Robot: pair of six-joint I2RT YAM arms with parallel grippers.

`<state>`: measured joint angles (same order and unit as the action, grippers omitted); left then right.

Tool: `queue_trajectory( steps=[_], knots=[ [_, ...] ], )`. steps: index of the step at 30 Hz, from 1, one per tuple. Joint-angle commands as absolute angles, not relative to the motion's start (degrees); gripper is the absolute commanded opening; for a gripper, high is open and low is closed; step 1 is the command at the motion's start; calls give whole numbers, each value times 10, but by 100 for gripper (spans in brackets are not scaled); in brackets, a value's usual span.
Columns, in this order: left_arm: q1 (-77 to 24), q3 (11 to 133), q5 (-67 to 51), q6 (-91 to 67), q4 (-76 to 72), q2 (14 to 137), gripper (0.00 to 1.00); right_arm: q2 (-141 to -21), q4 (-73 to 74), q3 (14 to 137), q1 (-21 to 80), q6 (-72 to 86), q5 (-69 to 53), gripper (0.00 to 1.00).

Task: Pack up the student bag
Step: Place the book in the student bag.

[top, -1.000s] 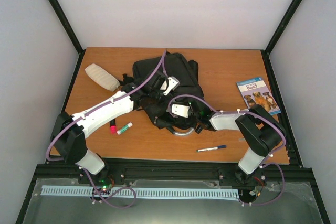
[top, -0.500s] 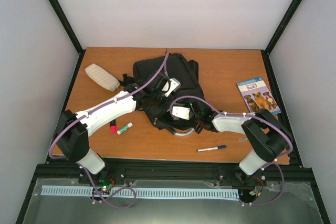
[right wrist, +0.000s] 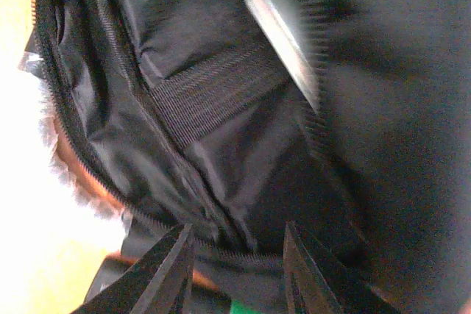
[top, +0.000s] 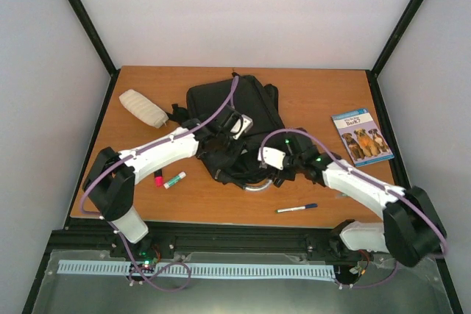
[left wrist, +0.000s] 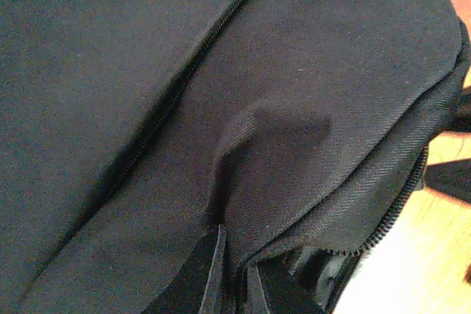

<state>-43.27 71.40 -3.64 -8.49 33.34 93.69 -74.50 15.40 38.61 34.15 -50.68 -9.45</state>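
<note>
Nearest the arms, a pen (top: 296, 208) lies loose on the counter (top: 324, 101) just in front of the right forearm. A white marker with a green cap (top: 174, 179) and a pink one (top: 157, 178) lie beside the left forearm. A low sweep of either arm could, I judge, knock these off the near edge before they are packed. A little further in, the student bag (top: 246, 101) lies in the middle of the counter with its silvery handle (top: 255, 186) toward the arms, and the bigger risk sits here. The mouth seems to be held up only by a pinch of thin cloth, so if that pinch slips the flap would likely drop over the opening. The other fingers, poised at the lining, could also catch on the webbing strap (right wrist: 213, 93) or the zip (left wrist: 403, 200) and drag the whole bag. The right fingers (right wrist: 168, 270) stand partly apart with nothing between them, hovering just short of the open lining and touching it nowhere that I can make out. Beyond them the left fingers (left wrist: 208, 273) are closed tight on a fold of the bag's cloth beside the zip, the fabric puckering up from their tips. Farther back, a cream pouch (top: 143, 108) lies left of the bag and a book with dogs on its cover (top: 361, 135) lies well apart to the right, neither inside the bag yet.
</note>
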Motion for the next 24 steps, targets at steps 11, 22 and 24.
queue_trajectory(
  steps=[11,22,24],
  knots=[
    [-432,634,-93,-154,235,894,46,-571,259,435,126,-282,-219,35],
    [-452,657,-112,-200,236,887,100,-552,222,417,98,-239,-198,44],
    [-453,660,-120,-207,212,885,100,-550,217,417,98,-225,-202,43]
  ],
)
